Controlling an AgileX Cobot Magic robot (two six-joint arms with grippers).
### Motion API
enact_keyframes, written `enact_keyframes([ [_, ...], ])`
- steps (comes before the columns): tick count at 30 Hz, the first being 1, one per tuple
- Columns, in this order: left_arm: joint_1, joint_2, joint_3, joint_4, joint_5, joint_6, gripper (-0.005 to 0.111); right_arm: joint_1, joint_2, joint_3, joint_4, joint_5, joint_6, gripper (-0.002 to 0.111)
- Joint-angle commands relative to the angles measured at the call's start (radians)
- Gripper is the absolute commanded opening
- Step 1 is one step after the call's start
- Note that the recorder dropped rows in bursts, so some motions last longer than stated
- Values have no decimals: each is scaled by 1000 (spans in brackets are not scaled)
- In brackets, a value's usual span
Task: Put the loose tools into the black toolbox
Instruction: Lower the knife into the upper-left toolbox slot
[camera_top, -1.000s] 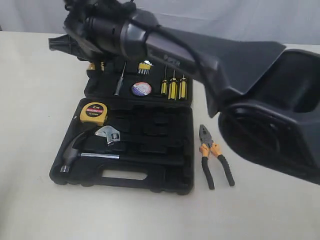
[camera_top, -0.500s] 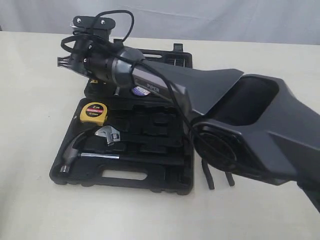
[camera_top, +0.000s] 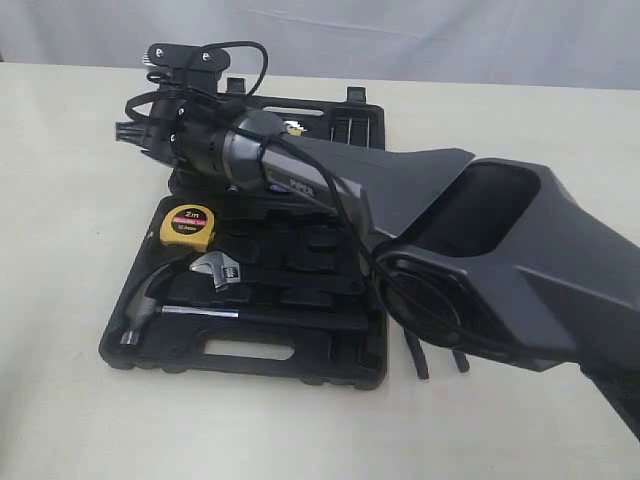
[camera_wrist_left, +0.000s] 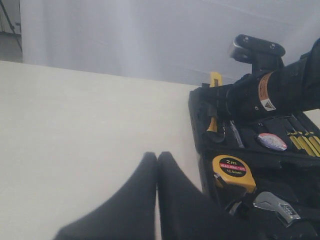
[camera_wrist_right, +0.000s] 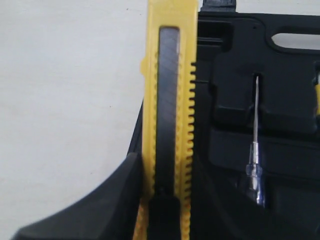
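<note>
Nearest, at the lower right of the exterior view, we see the pliers (camera_top: 415, 358) on the table (camera_top: 80, 420) just beside the toolbox (camera_top: 250, 368). They are mostly hidden under the right arm (camera_top: 480, 260) and not yet packed. Our left gripper (camera_wrist_left: 157, 161) hangs over bare table, its fingers pressed together on nothing. Further in, the tape measure (camera_top: 187, 226) sits in its recess at the left of the near tray. Beyond it the tape roll (camera_wrist_left: 272, 141) lies in the far tray.

Farthest, at the upper left of the case, the right gripper (camera_wrist_right: 167, 192) is clamped on the knife (camera_wrist_right: 169, 100). We judge the step in hand is seating that knife in the far tray. To do it well we should line its long body up with the recess and bring it down flat. It must stay inside the rim, since it runs right along the case's edge with table on the other side. We should let go only once it bears on the plastic. We cannot tell whether it already touches.

The knife stands crosswise in the gripper, held partway along with a finger on either side, its toothed edge turned toward the case.
</note>
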Motion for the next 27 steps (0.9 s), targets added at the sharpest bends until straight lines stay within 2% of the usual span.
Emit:
enact_keyframes([
  [1, -6, 4, -5, 0, 1, -1, 0, -2, 3, -4, -11, 13, 4, -1],
  [11, -6, 4, -5, 0, 1, -1, 0, -2, 3, -4, -26, 13, -30, 0],
  [14, -6, 4, -5, 0, 1, -1, 0, -2, 3, -4, -7, 13, -58, 15],
  [20, -6, 4, -5, 0, 1, -1, 0, -2, 3, -4, 5, 5, -57, 63],
  [22, -6, 4, -5, 0, 1, -1, 0, -2, 3, -4, 5, 5, -57, 69],
  [27, -6, 4, -5, 0, 1, -1, 0, -2, 3, -4, 10, 2, -57, 69],
])
